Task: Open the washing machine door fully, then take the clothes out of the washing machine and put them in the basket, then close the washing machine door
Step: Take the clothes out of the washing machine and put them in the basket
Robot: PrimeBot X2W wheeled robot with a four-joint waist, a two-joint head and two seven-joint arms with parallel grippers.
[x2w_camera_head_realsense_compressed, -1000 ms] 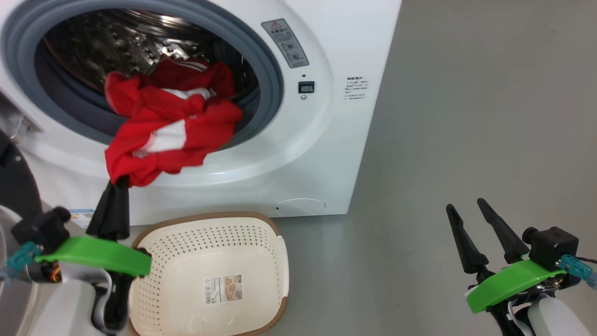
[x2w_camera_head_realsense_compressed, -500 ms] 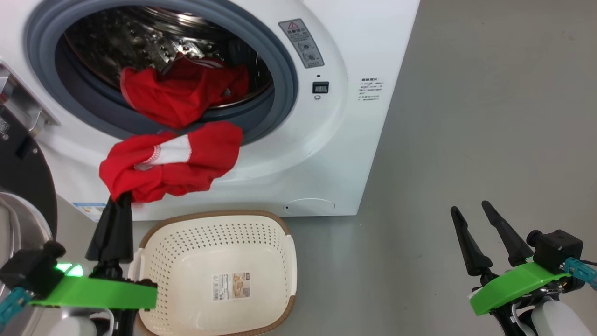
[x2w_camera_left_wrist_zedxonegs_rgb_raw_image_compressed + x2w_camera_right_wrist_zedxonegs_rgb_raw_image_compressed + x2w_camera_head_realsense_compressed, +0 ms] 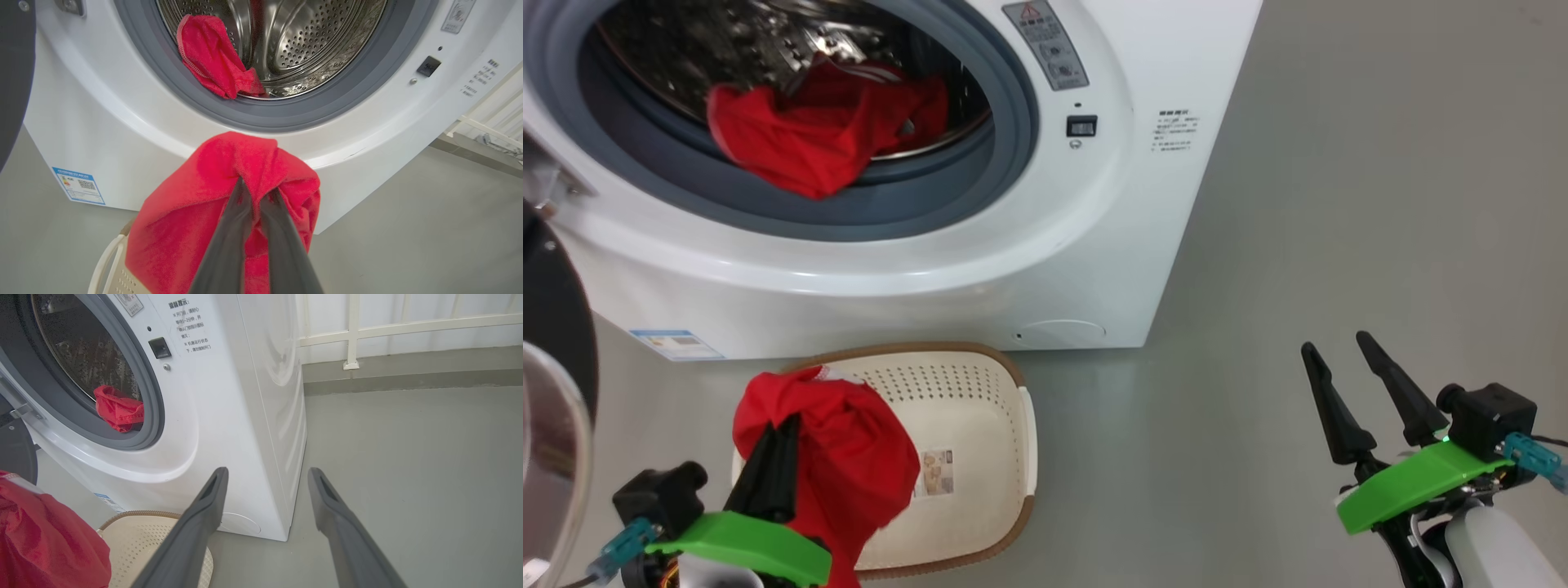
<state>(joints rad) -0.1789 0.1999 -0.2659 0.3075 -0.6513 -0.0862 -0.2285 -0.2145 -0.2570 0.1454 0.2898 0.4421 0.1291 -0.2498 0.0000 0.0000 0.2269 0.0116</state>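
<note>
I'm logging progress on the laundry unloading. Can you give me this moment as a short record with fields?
washing machine door: open, swung to the robot's left
drum garment: red, at the front lip of the washing machine
left gripper: shut on the held garment, red, hanging over the basket
basket: on the floor before the machine, paper label showing
right gripper: open, empty, over the floor at right
stage: held garment not yet released; one more to fetch; door not yet closed
</note>
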